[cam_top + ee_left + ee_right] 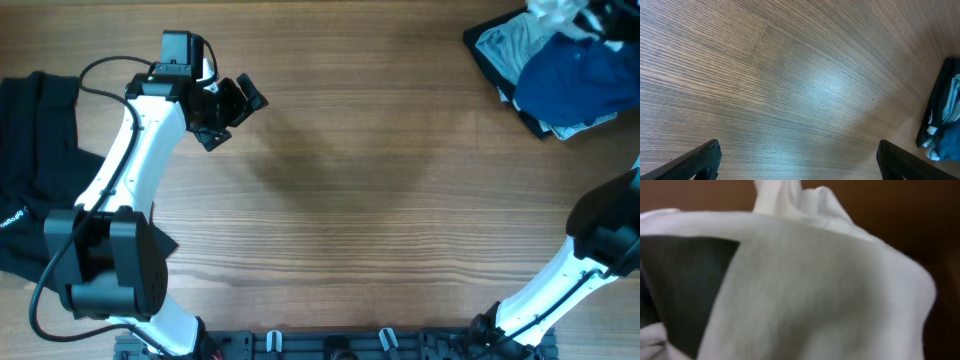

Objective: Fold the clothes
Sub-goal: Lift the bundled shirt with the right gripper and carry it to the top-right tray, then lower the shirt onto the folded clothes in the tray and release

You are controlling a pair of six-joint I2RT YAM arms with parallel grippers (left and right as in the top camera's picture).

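Observation:
A pile of clothes lies at the table's far right corner: a dark blue garment (578, 75) on top, a pale grey-blue one (503, 45) beside it, black fabric under both. The pile also shows at the right edge of the left wrist view (945, 117). White T-shirt fabric (830, 290) with a dark patch fills the right wrist view and hides the fingers. Its white bunch (552, 10) rises above the pile at my right gripper (600, 15), which looks shut on it. My left gripper (225, 105) (799, 162) hangs open over bare wood, holding nothing.
A black garment (35, 150) lies spread at the table's left edge, partly under the left arm. The right arm's base (520, 315) stands at the near right. The wooden table (380, 200) stretches between the two heaps.

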